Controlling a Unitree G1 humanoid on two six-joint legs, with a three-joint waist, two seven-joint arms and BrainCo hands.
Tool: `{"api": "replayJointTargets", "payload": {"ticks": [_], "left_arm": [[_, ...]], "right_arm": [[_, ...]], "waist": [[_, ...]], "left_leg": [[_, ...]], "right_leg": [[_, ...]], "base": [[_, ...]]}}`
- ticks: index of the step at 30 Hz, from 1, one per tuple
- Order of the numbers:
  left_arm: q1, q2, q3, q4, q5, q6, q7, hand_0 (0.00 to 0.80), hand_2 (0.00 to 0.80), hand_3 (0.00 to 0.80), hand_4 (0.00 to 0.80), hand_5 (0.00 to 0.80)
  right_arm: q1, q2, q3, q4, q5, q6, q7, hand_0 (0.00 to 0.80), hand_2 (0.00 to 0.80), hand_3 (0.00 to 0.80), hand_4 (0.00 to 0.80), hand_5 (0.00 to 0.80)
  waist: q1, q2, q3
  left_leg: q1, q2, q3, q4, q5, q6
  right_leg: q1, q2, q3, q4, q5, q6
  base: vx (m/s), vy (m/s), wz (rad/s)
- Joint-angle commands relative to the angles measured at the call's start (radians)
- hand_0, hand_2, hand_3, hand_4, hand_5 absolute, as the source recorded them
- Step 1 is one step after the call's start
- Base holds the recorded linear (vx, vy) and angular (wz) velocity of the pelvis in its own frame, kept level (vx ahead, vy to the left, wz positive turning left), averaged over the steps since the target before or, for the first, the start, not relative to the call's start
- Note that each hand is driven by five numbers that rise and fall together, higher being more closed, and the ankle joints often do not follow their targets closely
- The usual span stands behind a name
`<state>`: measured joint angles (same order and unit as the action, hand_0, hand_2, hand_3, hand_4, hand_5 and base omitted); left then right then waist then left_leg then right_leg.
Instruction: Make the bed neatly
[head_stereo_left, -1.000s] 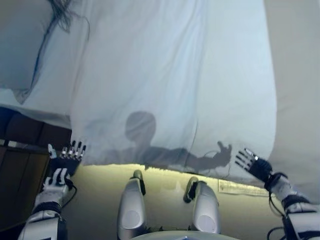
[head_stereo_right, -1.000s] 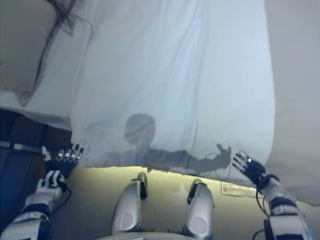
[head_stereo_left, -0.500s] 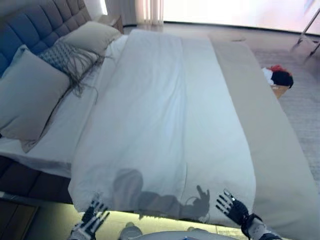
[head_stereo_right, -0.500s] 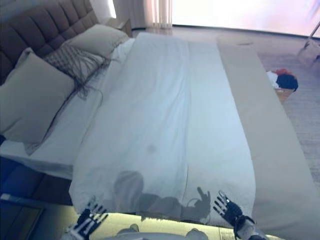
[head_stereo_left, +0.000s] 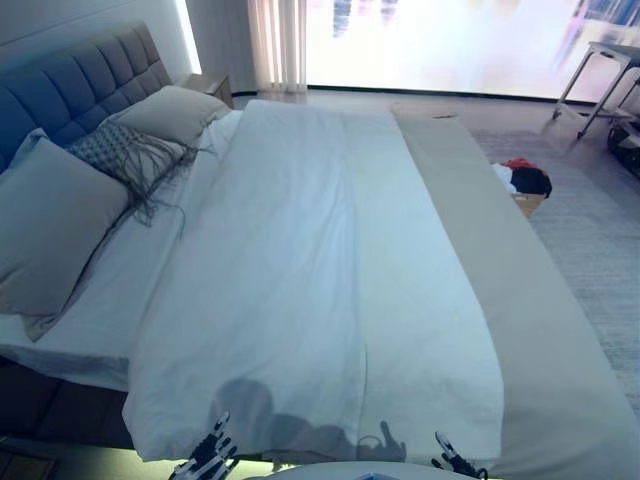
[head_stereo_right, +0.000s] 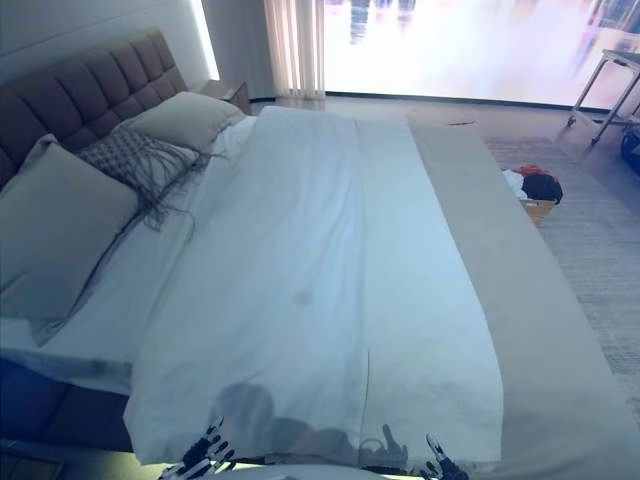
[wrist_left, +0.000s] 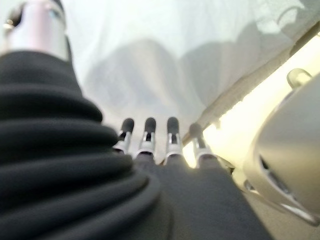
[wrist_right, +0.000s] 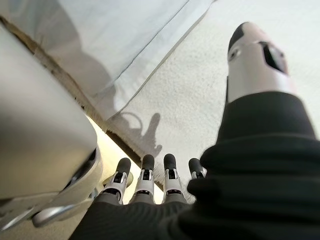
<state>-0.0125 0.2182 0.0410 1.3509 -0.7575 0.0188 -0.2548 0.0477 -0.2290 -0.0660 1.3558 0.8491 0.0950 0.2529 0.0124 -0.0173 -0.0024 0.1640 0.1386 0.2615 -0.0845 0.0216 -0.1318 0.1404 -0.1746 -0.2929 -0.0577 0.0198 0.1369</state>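
A white duvet (head_stereo_left: 310, 270) lies spread along the bed, and its near edge hangs over the bed's side just ahead of my hands. A beige cover (head_stereo_left: 520, 310) lies flat along its right side. At the left, by the grey tufted headboard (head_stereo_left: 70, 85), rest a large pillow (head_stereo_left: 50, 230), a fringed grey cushion (head_stereo_left: 120, 155) and a far pillow (head_stereo_left: 175, 112). My left hand (head_stereo_left: 207, 460) is open below the duvet's near left corner, its fingers (wrist_left: 147, 135) straight and holding nothing. My right hand (head_stereo_left: 452, 465) is open near the duvet's near right corner, fingers (wrist_right: 145, 172) straight and empty.
A basket of clothes (head_stereo_left: 525, 185) stands on the rug beyond the bed's right side. A white table's legs (head_stereo_left: 600, 75) show at the far right. A nightstand (head_stereo_left: 205, 85) stands by the headboard. A bright window with curtains lies behind.
The camera has tilted up, so the whole bed now shows and both hands sit at the bottom edge. Both hands stay open and off the duvet.
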Motion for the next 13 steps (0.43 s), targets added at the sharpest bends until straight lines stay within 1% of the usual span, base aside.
{"api": "replayJointTargets", "payload": {"ticks": [1, 13], "left_arm": [[-0.079, -0.007, -0.005, 0.062, -0.011, 0.002, -0.018, 0.0, 0.0, 0.0, 0.0, 0.0], [-0.06, -0.007, -0.001, 0.063, -0.011, -0.022, -0.026, 0.0, 0.0, 0.0, 0.0, 0.0]], "right_arm": [[-0.08, -0.005, -0.005, 0.06, -0.009, -0.006, 0.015, 0.0, 0.0, 0.0, 0.0, 0.0], [-0.085, -0.003, 0.007, 0.076, -0.015, -0.002, 0.021, 0.0, 0.0, 0.0, 0.0, 0.0]], "waist": [[-0.01, 0.008, 0.033], [-0.009, 0.009, 0.025]], "left_leg": [[-0.019, 0.033, -0.016, -0.003, 0.023, 0.015], [-0.006, 0.039, -0.024, -0.003, 0.019, 0.015]], "right_leg": [[0.013, -0.041, -0.017, -0.021, 0.066, 0.017], [0.024, -0.039, -0.008, -0.025, 0.065, 0.019]], "base": [[0.034, -0.01, -0.04], [0.006, -0.001, 0.0]]}}
